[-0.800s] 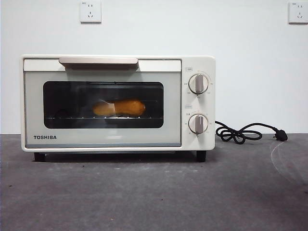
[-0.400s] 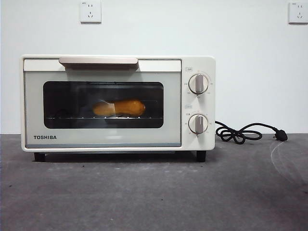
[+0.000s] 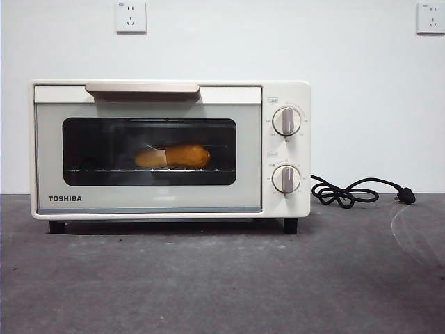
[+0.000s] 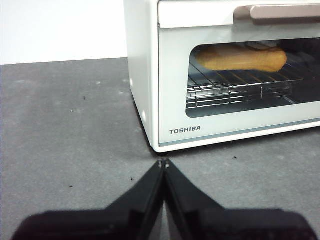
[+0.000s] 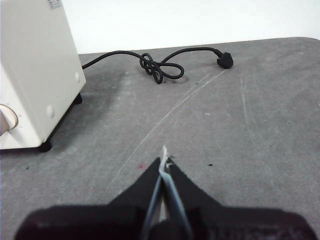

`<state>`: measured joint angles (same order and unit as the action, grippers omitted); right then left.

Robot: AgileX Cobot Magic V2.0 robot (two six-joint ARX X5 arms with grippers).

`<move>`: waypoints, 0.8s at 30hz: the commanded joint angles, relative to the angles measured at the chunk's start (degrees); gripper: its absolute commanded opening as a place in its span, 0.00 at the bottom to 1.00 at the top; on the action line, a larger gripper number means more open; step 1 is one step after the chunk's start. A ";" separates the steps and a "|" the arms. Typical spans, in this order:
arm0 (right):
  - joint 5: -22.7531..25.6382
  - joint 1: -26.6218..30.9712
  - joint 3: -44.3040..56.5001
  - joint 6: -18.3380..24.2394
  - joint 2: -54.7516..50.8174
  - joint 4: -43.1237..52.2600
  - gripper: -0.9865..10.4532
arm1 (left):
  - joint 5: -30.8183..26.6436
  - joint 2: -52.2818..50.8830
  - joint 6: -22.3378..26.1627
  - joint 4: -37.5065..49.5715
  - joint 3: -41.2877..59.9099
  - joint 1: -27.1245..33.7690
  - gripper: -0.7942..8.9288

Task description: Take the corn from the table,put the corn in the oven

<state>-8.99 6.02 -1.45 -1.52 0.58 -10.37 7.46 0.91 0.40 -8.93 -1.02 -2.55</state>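
Observation:
The cream-white TOSHIBA oven (image 3: 170, 149) stands on the dark grey table (image 3: 222, 278) with its door closed. Through the dark window the yellow-orange corn (image 3: 174, 156) lies on the wire rack inside; the left wrist view also shows the corn (image 4: 242, 57) on the rack behind the glass. My left gripper (image 4: 163, 163) is shut and empty, low over the table just off the oven's (image 4: 200, 75) front left corner. Off the oven's (image 5: 35, 75) knob side, my right gripper (image 5: 164, 161) is shut and empty, over bare table. Neither gripper shows in the front view.
The oven's black power cord (image 3: 351, 193), with its plug (image 3: 407, 197), lies coiled on the table to the right of the oven, also seen as the cord (image 5: 160, 67) in the right wrist view. Two wall sockets (image 3: 131, 17) sit on the white wall behind.

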 commanded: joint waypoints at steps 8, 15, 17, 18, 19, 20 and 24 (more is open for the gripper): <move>0.09 -0.04 0.63 0.28 -0.04 0.59 0.09 | -0.02 0.00 0.04 0.39 0.46 -0.13 0.08; 0.09 -0.04 0.63 0.28 -0.04 0.59 0.09 | -0.02 0.02 0.04 0.42 0.46 -0.13 0.08; 0.09 -0.04 0.63 0.28 -0.04 0.59 0.09 | -0.02 0.02 0.04 0.42 0.46 -0.13 0.08; 0.09 -0.04 0.63 0.28 -0.04 0.59 0.09 | -0.02 0.02 0.07 0.42 0.46 -0.13 0.08; 0.09 -0.04 0.63 0.28 -0.04 0.59 0.09 | 0.00 0.00 0.04 0.42 0.46 -0.13 0.08; 0.09 -0.04 0.63 0.28 -0.04 0.59 0.09 | 0.00 0.02 0.04 0.42 0.46 -0.13 0.08; 0.09 -0.04 0.63 0.28 -0.04 0.59 0.09 | -0.02 0.00 0.04 0.42 0.46 -0.13 0.08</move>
<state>-8.99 6.02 -1.45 -1.52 0.58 -10.37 7.44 0.91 0.40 -8.93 -1.02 -2.55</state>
